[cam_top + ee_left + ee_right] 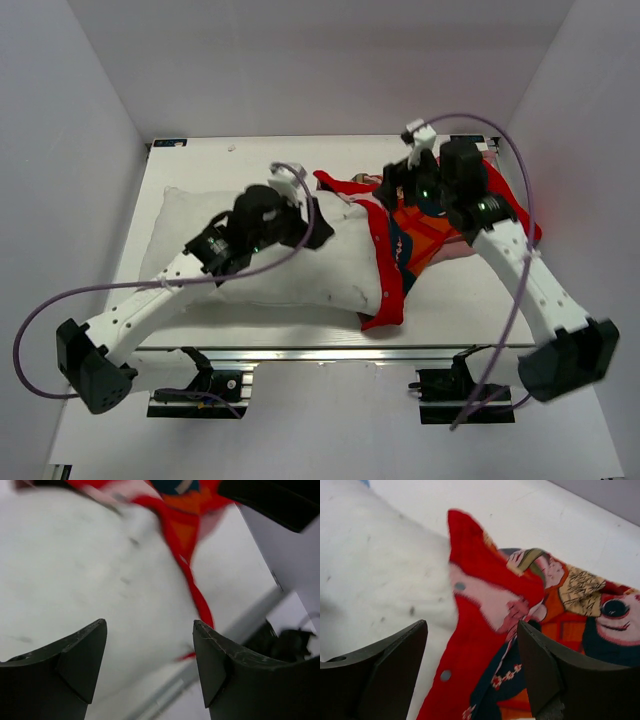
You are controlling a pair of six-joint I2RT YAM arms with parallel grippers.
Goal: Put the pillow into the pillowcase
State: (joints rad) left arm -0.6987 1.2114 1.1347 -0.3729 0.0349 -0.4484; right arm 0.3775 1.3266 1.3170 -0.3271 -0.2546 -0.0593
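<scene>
Status, pillow into case: partly done, by my estimate not yet half.

- The pillow (290,275) lies flat across the left and middle of the table (200,160), long side running left to right.
- The pillowcase (425,235) sits at its right end, bunched and wrinkled, with some printed fabric trailing far and right. Its red hem crosses the pillow near the right end. Only that end looks covered, and everything left of the hem is bare white.
- How deep the corners sit inside the case I cannot tell.
- My left gripper (150,630) hangs above the bare pillow just left of the hem, jaws spread, nothing between them.
- My right gripper (472,625) hangs over the far part of the hem, also released and empty.

Left to do, as I judge it: take the hem again on both sides and draw the case leftward along the pillow until it is covered.

Surface: white tabletop with a metal rail (330,352) at the near edge. Plain pale walls (300,60) close in the left, far and right sides.
</scene>
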